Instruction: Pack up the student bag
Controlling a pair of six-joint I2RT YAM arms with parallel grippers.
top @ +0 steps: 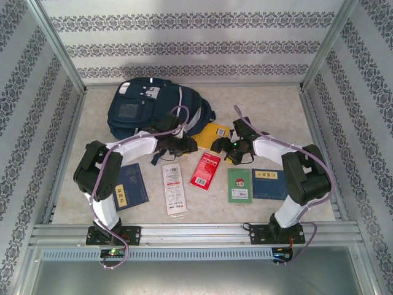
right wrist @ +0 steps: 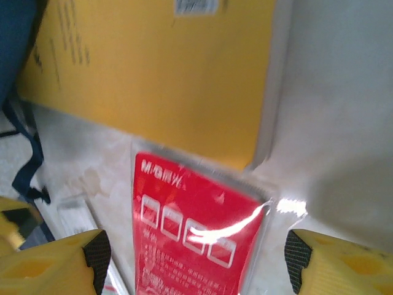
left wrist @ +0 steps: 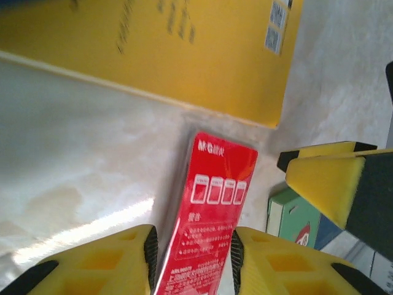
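A navy booklet (top: pixel 132 186) lies on the left of the table (top: pixel 92 123), with a white packet (top: pixel 174 188) near it on the right. Behind these, toward the far side, the student bag (top: pixel 153 106) lies flat. A yellow book (top: pixel 215 133) sits against the bag's right edge.

The left pincer (left wrist: pixel 191 249) hangs low at the upper end of the red packet (top: pixel 205 170). Its yellow fingers (left wrist: pixel 116 261) are set narrow on either side of the wrapper (whether they actually squeeze it I cannot tell).

The right pincer (right wrist: pixel 193 255) meets the same packet from the other side. It is spread wide, and table shows between each finger and the wrapper.

Further right, a green booklet (top: pixel 240 185) and a blue booklet (top: pixel 268 184) lie just beside each other.
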